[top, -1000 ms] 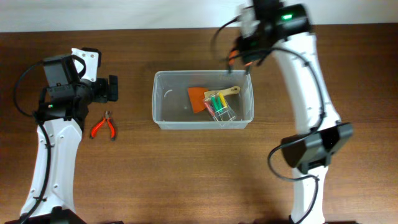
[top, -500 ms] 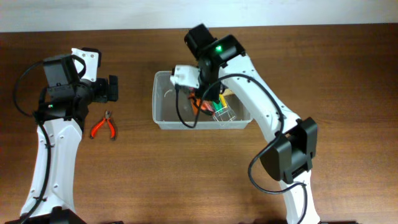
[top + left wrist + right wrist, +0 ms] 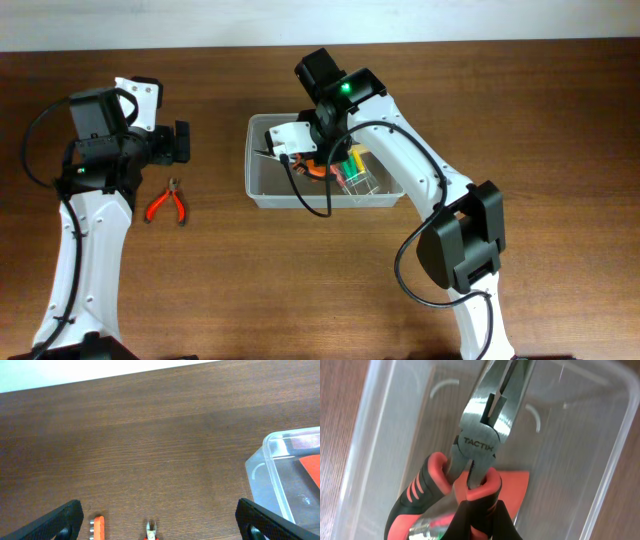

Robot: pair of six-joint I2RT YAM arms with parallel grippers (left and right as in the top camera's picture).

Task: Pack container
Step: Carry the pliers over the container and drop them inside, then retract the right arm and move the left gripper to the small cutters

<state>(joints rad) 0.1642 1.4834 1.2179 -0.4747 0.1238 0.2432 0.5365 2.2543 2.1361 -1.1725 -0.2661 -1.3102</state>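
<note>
Workshop or lab bench: wooden table (image 3: 560, 120), red-handled pliers (image 3: 167, 203).

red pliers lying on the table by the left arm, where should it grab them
Across both handles just behind the pivot, coming straight down. The red pliers lie flat on the table, nose toward the far edge, handles splaying nearward, so that spot is likely narrowest and balanced. The open left hand sits just beyond them.

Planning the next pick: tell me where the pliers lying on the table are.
Overhead view: the pliers lie on the table, left side, between the left arm and the container.
</note>
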